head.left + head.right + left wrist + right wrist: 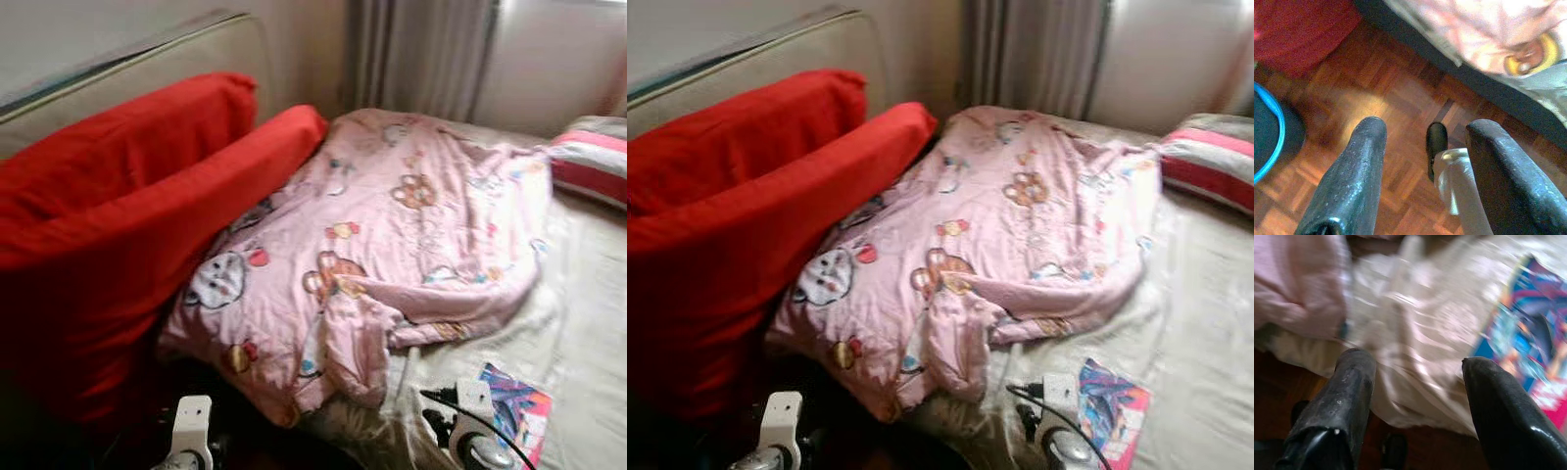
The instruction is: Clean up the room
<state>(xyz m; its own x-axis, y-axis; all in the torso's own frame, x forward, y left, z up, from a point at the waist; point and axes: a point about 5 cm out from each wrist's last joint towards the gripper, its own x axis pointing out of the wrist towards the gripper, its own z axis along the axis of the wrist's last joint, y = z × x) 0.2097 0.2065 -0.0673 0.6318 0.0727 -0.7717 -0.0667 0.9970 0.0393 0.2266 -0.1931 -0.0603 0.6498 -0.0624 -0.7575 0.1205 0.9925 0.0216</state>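
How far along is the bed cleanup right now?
Nothing looks done. The pink blanket lies crumpled on the bed, two red cushions lean at its side, and a colourful booklet lies near the edge. Both tools are open and empty: the right tool is near the booklet, the left tool over the wooden floor.

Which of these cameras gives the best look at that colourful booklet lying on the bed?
The right wrist view: the colourful booklet looms large beside the open right gripper, though blurred. Both eye views show it small, at the bed's near corner by the robot's right arm. The left wrist view looks at wooden floor.
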